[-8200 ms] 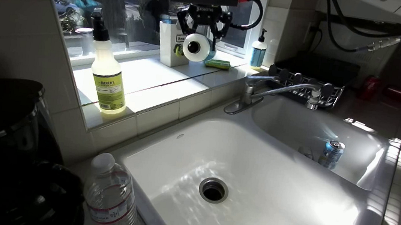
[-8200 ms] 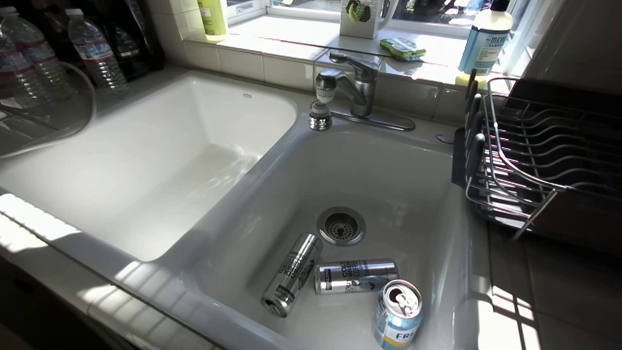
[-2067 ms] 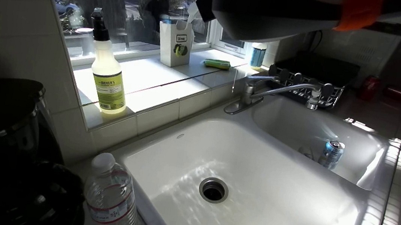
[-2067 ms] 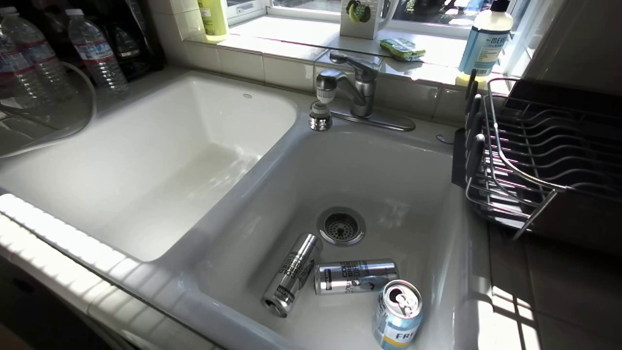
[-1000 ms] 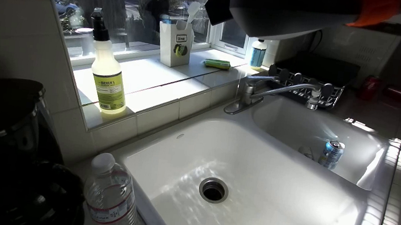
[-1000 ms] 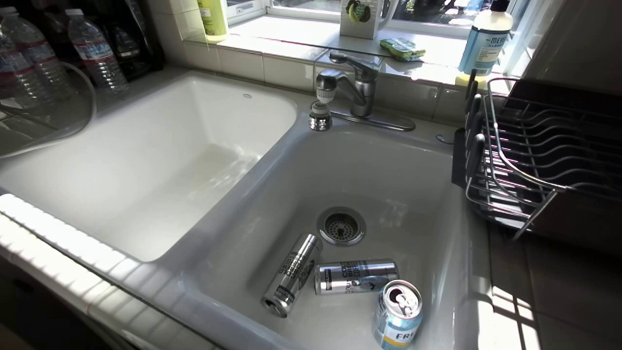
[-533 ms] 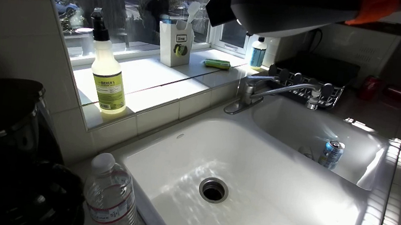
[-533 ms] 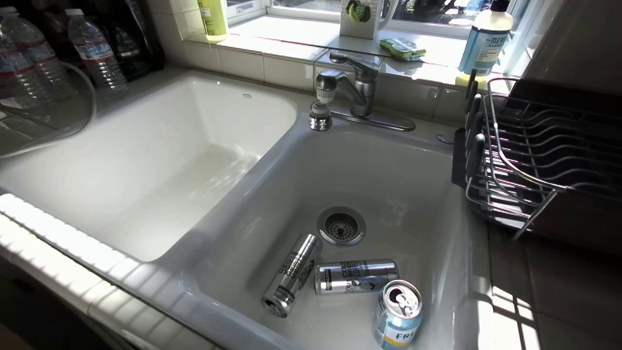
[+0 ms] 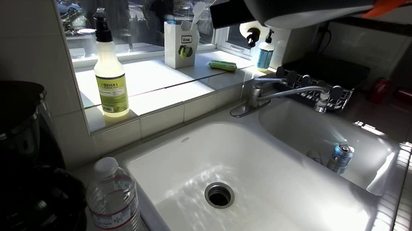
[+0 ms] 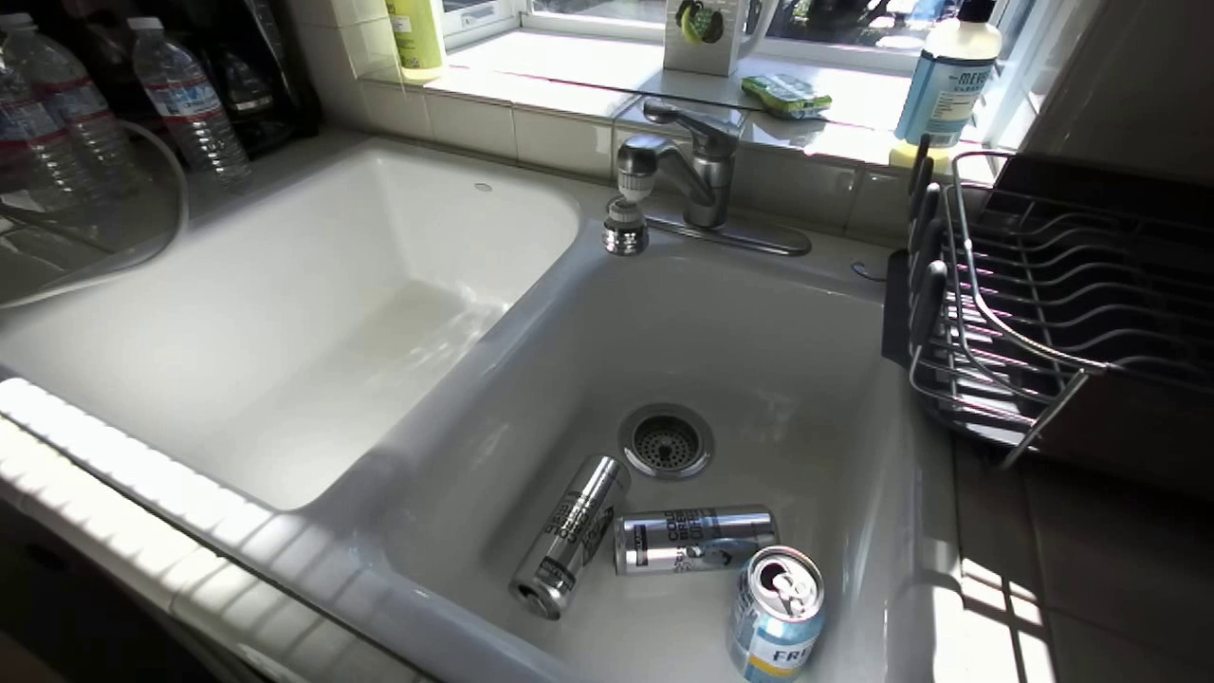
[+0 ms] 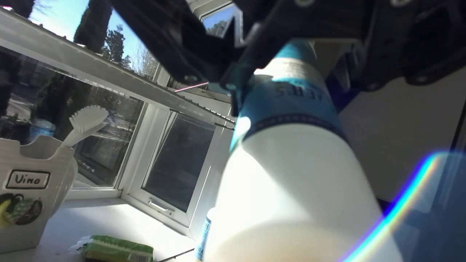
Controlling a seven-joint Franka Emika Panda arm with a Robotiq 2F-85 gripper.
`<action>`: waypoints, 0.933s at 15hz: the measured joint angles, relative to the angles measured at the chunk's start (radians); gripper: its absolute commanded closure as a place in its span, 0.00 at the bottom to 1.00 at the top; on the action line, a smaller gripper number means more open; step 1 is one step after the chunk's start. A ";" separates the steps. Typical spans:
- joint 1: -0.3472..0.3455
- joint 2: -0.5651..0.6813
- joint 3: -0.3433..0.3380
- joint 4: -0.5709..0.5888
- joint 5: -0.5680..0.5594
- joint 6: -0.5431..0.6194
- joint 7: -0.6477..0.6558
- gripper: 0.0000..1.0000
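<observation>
Higher than the faucet (image 9: 255, 97), the end effector (image 11: 290, 87) pinches a blue-labelled bottle (image 11: 296, 163) about its body, presumably for firm purchase, black cap (image 9: 252, 36) downward; behind the faucet lies a green packet (image 10: 785, 96)

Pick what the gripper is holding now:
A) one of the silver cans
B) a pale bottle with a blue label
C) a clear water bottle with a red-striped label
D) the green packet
B: in the wrist view the gripper is closed around a pale bottle at its blue label.
</observation>
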 measured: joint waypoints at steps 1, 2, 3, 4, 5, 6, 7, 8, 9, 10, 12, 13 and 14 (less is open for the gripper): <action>-0.007 -0.004 0.000 0.000 0.027 0.010 0.015 0.69; -0.014 -0.009 0.000 0.000 0.058 0.017 0.027 0.69; -0.022 -0.013 0.000 0.000 0.092 0.021 0.036 0.69; -0.030 -0.018 0.000 0.000 0.126 0.025 0.047 0.69; -0.038 -0.022 -0.001 0.000 0.161 0.028 0.057 0.69; -0.045 -0.028 -0.001 0.000 0.194 0.032 0.069 0.69; -0.053 -0.033 -0.002 0.000 0.229 0.035 0.082 0.69; -0.060 -0.039 -0.003 0.000 0.261 0.036 0.094 0.69; -0.066 -0.044 -0.004 0.000 0.291 0.038 0.107 0.69; -0.072 -0.050 -0.006 0.000 0.323 0.041 0.119 0.69; -0.085 -0.061 -0.009 0.000 0.387 0.047 0.144 0.69; -0.091 -0.067 -0.013 0.000 0.425 0.051 0.158 0.69; -0.097 -0.071 -0.017 0.000 0.463 0.055 0.172 0.69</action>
